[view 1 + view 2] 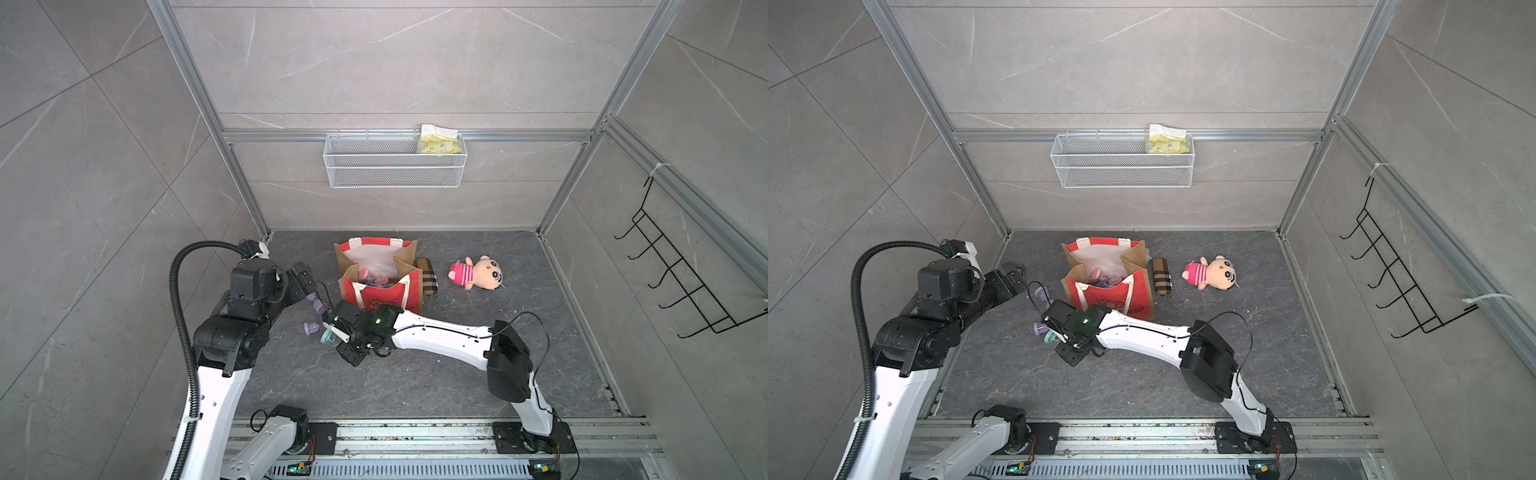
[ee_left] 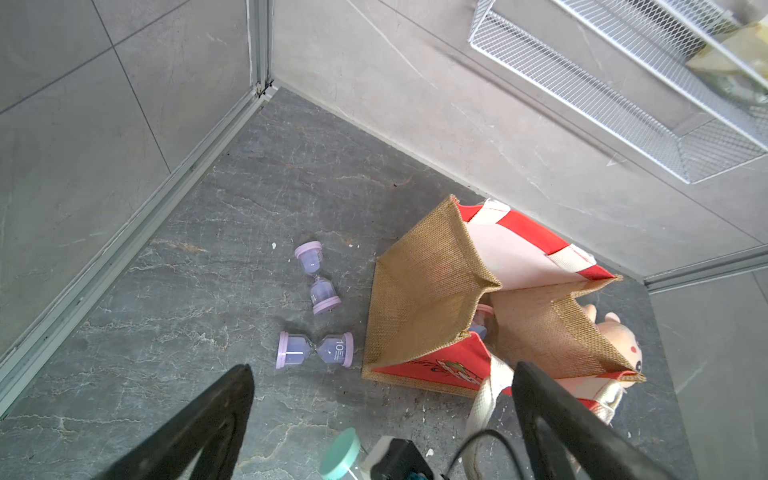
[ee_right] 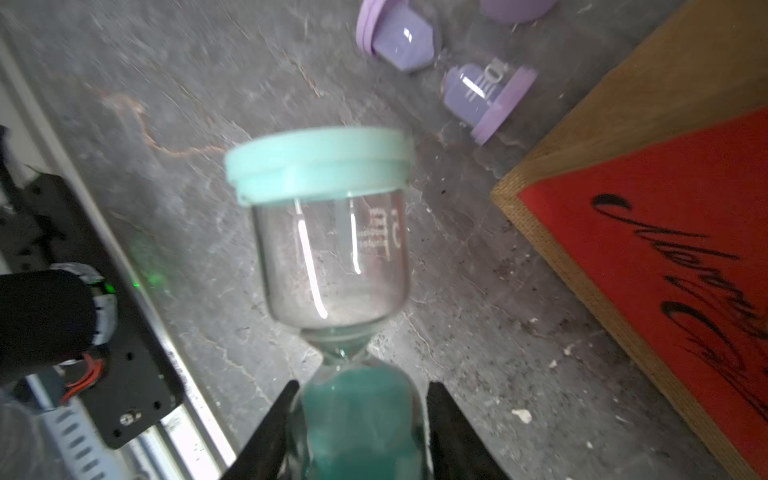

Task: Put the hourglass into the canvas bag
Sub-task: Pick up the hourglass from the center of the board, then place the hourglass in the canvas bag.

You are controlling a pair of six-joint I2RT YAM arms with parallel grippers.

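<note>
Dark veined floor (image 1: 415, 374), grey tiled walls (image 1: 395, 62); left tool (image 2: 382, 368) wide, right tool (image 3: 363, 386) tight on teal hourglass (image 3: 332, 249).

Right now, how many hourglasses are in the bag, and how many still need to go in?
Done: a pink hourglass and some purple ones lie inside the canvas bag; I can't count them exactly. In hand: the right gripper is shut on a teal hourglass, outside the bag. Left: that one, plus two purple hourglasses on the floor. The left gripper is open, empty.
</note>
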